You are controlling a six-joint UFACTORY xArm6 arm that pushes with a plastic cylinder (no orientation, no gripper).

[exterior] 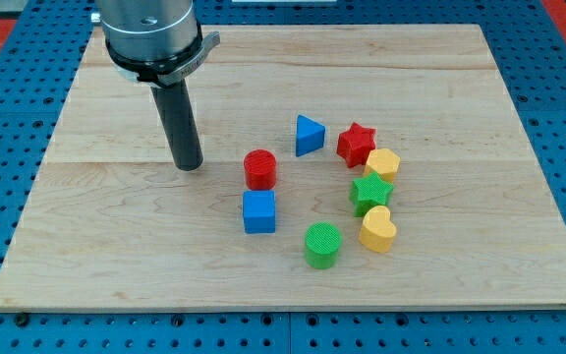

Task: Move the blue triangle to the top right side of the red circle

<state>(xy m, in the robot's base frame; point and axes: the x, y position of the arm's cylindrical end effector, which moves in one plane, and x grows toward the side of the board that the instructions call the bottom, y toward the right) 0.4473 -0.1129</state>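
The blue triangle (309,135) lies on the wooden board (116,226), up and to the right of the red circle (259,169), with a small gap between them. My tip (188,166) rests on the board to the left of the red circle, well apart from it and from the blue triangle. The dark rod rises from the tip to the arm's end at the view's top left.
A blue cube (259,211) sits just below the red circle. A green circle (322,245) is lower right. A red star (357,144), yellow hexagon (383,164), green star (370,192) and yellow heart (377,229) line the right side.
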